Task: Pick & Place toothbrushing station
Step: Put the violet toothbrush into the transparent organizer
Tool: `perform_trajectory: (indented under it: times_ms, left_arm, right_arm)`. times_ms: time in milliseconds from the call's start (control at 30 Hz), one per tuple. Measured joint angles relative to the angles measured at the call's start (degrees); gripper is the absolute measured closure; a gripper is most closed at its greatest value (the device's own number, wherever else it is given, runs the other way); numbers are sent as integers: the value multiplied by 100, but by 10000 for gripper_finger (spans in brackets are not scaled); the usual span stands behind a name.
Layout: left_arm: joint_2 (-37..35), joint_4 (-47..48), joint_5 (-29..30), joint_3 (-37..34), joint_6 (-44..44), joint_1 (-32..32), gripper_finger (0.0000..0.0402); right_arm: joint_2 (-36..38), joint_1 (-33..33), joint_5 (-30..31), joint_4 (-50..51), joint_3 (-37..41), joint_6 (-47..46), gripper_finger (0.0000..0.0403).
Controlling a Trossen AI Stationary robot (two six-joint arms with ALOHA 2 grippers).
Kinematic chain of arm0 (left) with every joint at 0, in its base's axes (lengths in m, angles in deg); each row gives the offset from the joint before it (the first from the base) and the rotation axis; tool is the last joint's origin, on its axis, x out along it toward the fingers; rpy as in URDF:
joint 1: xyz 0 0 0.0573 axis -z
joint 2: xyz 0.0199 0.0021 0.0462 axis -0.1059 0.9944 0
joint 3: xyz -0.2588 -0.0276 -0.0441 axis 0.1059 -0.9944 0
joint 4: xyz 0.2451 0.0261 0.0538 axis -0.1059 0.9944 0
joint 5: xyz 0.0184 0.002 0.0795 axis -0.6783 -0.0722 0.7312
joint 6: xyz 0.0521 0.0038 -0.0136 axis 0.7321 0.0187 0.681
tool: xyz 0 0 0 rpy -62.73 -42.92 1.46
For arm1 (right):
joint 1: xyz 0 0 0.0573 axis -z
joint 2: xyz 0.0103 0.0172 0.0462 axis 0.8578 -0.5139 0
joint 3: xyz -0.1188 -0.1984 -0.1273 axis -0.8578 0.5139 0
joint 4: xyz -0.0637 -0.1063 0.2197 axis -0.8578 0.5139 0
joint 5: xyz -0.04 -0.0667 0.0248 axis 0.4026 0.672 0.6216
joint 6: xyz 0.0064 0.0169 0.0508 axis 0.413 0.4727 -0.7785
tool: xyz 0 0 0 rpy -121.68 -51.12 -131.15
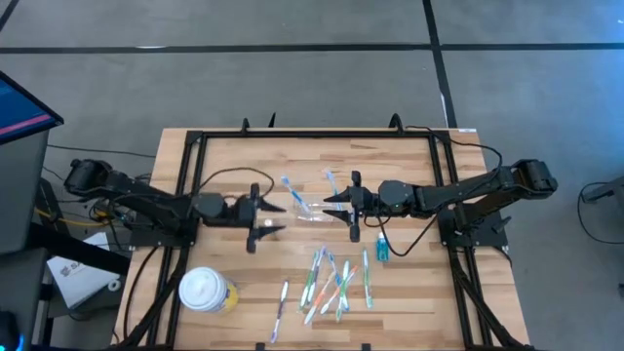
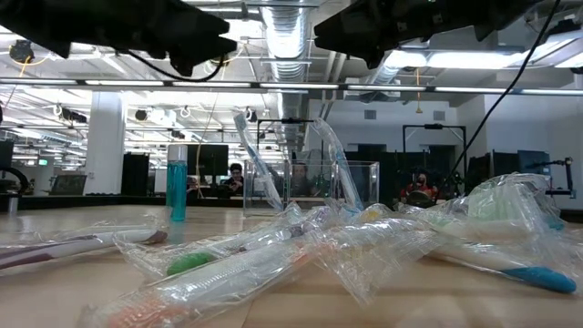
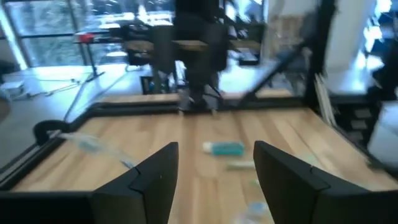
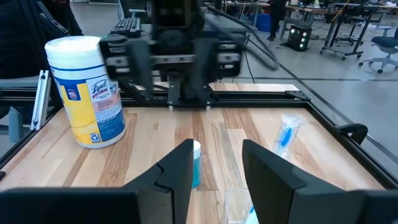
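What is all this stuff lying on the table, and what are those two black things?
clear holder: one, see-through, table middle, between the claws, with brushes leaning in it.
wrapped toothbrushes: a loose pile, clear wrappers with blue, green and orange ends, near table edge.
blue tube: one, beside the pile, under the right arm.
wipes canister: one, yellow with white lid, near left corner.
left claw: black, open, left of the holder.
right claw: black, open, right of the holder.

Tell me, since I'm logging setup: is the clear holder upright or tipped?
Upright. In the low view the holder stands on the table with vertical walls, and wrapped toothbrushes lean out of its top.
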Motion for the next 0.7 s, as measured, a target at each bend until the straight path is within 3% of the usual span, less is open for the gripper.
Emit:
perform_trajectory:
  times_ms: [367,700]
  left_arm:
    - [982,122,429,349,409,1302,234]
    - [1891,2116,581,1590,395,1651,237]
  right_arm:
    - [0,0,0,42,0,0,276]
    - [0,-2,-19,222,0,-46,276]
